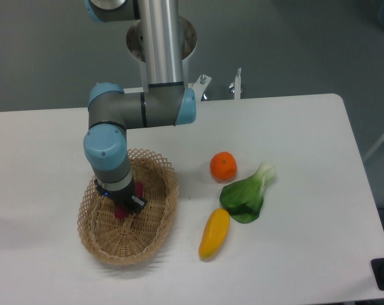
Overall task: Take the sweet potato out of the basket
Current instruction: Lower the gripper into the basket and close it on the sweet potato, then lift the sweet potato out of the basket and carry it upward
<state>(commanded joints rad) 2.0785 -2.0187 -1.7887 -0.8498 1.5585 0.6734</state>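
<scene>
White table [65, 146], item 1: basket [160, 222] near its front-left edge holds the sweet potato [121, 213]. Your gripper [127, 204] sits over it; grasp unreadable. Lift remains.

1. The pincer [124, 206] is lowered inside the basket [155, 223] at lower left of the frame.
2. The sweet potato [121, 213] shows only as a magenta patch at the pincer tip; the grip is hidden.
3. On the white table [294, 140], right of the basket: orange fruit [223, 166], leafy green [248, 194], yellow vegetable [214, 233].
</scene>
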